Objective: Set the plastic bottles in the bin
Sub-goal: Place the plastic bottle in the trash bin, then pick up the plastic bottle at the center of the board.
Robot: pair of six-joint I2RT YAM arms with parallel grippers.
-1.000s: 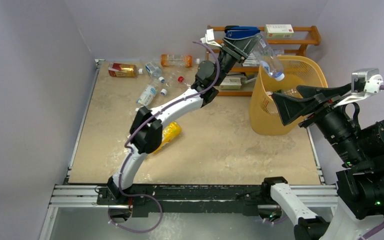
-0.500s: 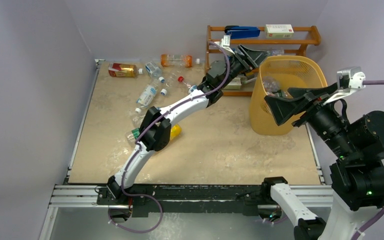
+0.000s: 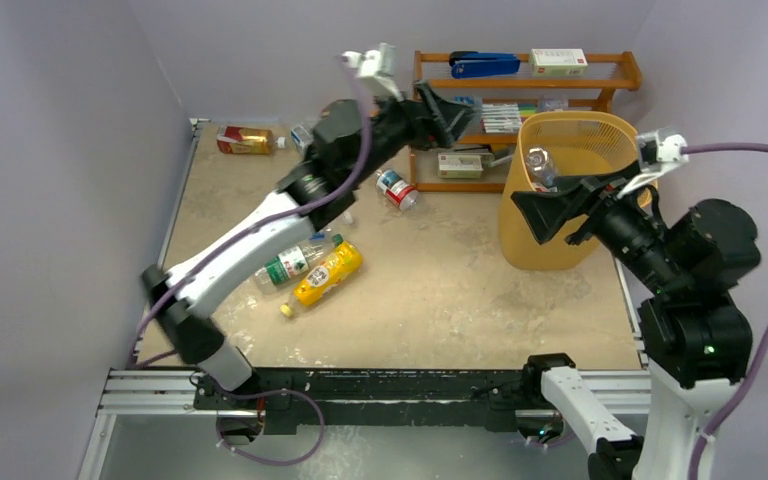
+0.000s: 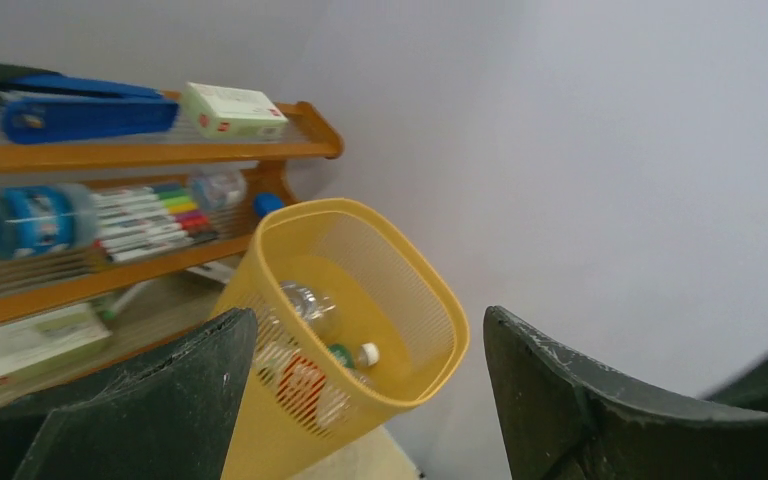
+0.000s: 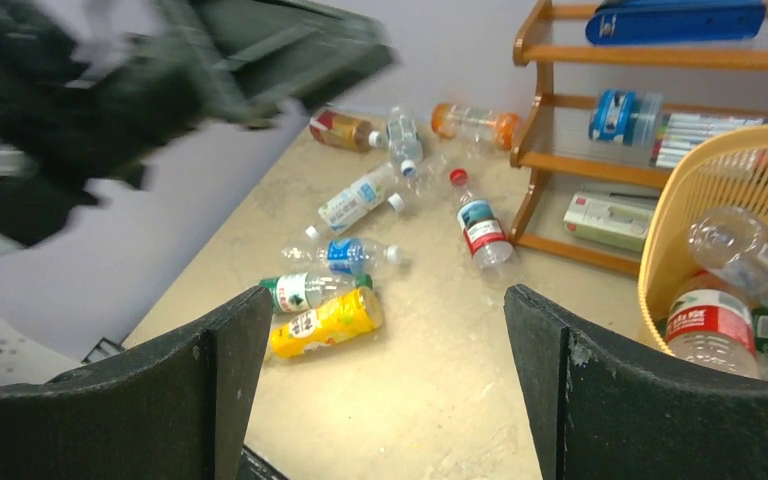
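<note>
The yellow-orange latticed bin [image 3: 535, 240] stands at the right and holds several bottles [image 3: 540, 163]; they also show in the left wrist view [image 4: 305, 300] and the right wrist view [image 5: 708, 325]. My left gripper [image 3: 460, 112] is open and empty, raised near the shelf, left of the bin [image 4: 430, 300]. My right gripper [image 3: 535, 215] is open and empty in front of the bin. On the table lie a yellow bottle [image 5: 325, 322], a green-labelled one [image 5: 305, 290], a blue-labelled one [image 5: 345, 253], a white-labelled one [image 5: 355, 200], a red-capped one [image 5: 480, 225], an amber one [image 5: 345, 128] and an orange one [image 5: 475, 122].
A brown wooden shelf rack [image 3: 615, 80] stands behind the bin with a blue stapler [image 3: 485, 66], a white box [image 3: 558, 62] and coloured pens [image 4: 145, 210]. Walls close the table at the left and back. My left arm [image 3: 260, 225] spans the table's left half.
The left gripper let its clear bottle drop into the bin, opened, and the arm swung back up and left. The right gripper drifted left along the bin's front.
</note>
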